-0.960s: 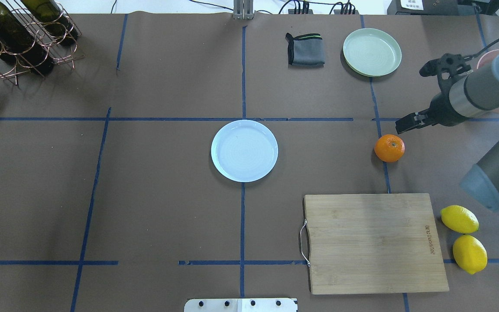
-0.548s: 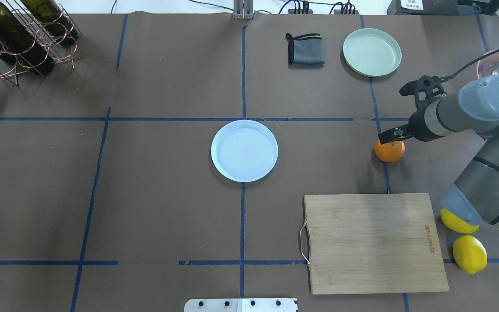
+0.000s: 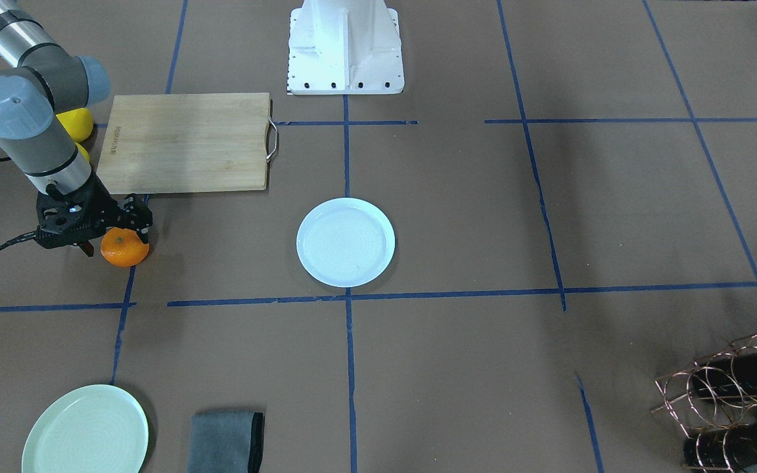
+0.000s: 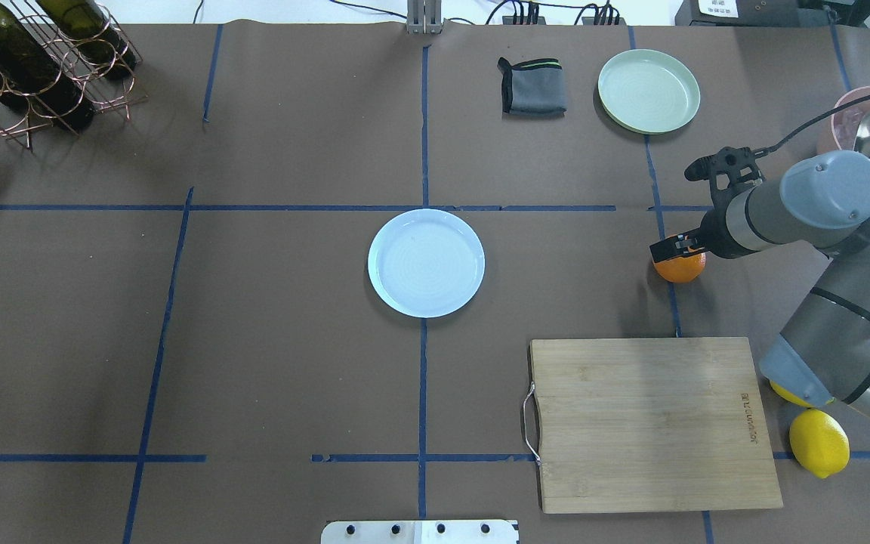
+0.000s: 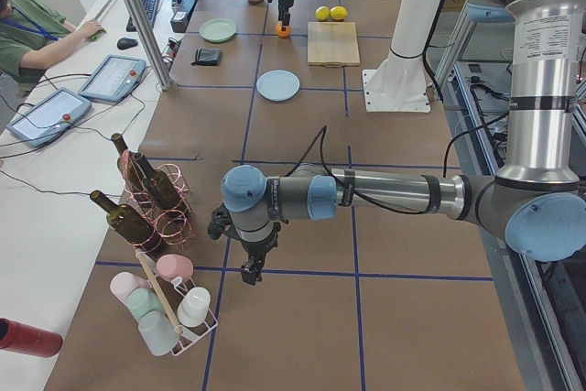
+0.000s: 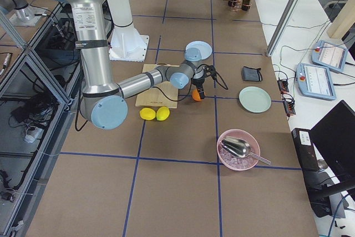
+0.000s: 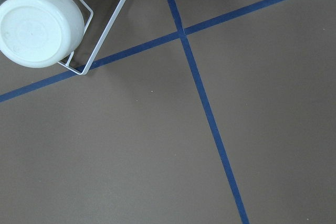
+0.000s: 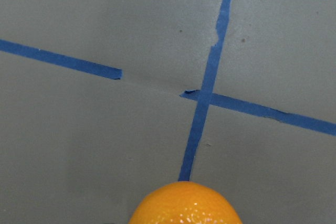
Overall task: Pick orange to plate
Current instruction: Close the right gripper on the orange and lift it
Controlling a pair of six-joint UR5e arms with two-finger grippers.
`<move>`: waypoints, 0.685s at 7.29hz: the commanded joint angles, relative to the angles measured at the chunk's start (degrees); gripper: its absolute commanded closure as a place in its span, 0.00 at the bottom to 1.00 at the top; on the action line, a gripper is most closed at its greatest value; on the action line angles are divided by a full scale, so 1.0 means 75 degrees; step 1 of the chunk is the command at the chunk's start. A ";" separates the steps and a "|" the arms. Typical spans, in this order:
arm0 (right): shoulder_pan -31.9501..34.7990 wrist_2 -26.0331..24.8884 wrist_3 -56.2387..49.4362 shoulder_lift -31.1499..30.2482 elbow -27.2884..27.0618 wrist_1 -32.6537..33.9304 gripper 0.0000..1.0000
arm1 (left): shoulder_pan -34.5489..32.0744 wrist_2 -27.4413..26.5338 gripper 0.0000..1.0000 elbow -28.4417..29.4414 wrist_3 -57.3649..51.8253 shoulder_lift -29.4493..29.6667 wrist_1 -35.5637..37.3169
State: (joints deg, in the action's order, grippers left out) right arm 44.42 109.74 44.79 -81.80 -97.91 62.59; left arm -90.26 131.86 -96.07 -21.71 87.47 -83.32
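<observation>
The overhead view looks down from behind the robot, the front-facing view looks steeply back, both sharing the plate (image 4: 426, 262) and orange (image 4: 680, 270); only the right wrist view sits very near the table (image 7: 131, 156).

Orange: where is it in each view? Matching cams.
Front-facing: orange left, mid-height.
Overhead: orange right, mid-height.
Exterior left: orange top centre, far.
Exterior right: orange just above centre.
Left wrist: not in it.
Right wrist: orange at bottom edge.
Shared landmark: white plate, in all four exterior views.
</observation>
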 commanded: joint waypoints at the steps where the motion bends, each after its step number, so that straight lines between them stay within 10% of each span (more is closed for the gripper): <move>1: -0.0144 -0.0158 0.0005 0.0008 0.0141 -0.0002 0.00 | 0.0000 0.0009 0.00 0.0000 0.0000 0.0009 -0.0011; 5: -0.0344 -0.0358 -0.0007 0.0020 0.0282 -0.0002 0.00 | 0.0000 0.0009 0.00 -0.0011 0.0000 0.0020 -0.0012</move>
State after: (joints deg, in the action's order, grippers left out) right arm 42.17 107.42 44.75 -81.67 -95.97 62.57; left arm -90.26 131.92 -96.12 -21.71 87.61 -83.41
